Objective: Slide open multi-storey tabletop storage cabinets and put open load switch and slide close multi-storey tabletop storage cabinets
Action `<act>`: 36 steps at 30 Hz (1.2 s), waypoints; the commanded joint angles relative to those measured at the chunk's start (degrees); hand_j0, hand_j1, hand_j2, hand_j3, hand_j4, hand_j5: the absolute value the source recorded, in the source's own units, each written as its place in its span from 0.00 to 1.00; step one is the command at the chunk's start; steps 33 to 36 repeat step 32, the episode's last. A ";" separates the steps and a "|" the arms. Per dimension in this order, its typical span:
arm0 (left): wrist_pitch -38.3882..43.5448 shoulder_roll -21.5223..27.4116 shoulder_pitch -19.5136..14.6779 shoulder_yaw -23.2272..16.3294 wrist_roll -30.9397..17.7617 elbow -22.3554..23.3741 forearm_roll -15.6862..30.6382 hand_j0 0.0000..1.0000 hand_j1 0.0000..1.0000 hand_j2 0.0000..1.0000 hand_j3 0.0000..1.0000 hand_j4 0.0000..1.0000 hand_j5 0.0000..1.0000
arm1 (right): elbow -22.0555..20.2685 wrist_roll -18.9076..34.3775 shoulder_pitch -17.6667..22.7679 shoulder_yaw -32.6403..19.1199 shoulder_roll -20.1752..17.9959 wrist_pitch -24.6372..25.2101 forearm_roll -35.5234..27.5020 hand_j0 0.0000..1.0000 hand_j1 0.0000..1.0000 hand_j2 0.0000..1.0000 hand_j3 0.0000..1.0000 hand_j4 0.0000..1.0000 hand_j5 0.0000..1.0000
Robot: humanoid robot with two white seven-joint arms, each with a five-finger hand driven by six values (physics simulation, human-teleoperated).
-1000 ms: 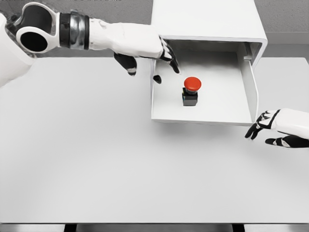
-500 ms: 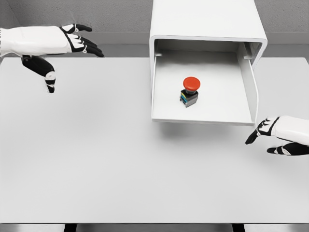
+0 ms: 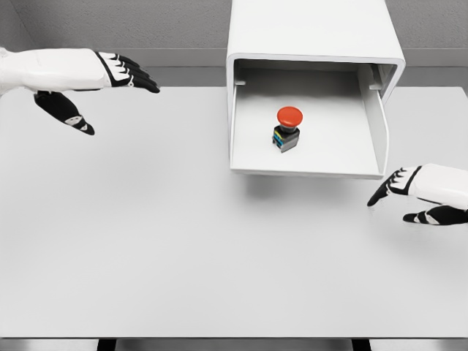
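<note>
Drawer [image 3: 307, 150]: slid out of the cabinet [image 3: 314, 33]
Load switch [image 3: 287, 126]: upright inside drawer
Left hand [image 3: 69, 77]: fingers spread, empty
Right hand [image 3: 424, 194]: fingers apart, empty, above desk [image 3: 183, 248]

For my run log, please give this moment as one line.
drawer: open | load switch: inside drawer, upright | left hand: open, far left | right hand: open, beside drawer front
</note>
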 commanded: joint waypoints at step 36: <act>0.18 -2.00 0.79 0.00 0.03 1.53 -0.52 1.00 1.00 1.00 1.00 1.00 1.00 | 0.25 0.00 -26.90 23.41 7.06 0.08 0.35 1.00 1.00 1.00 1.00 1.00 1.00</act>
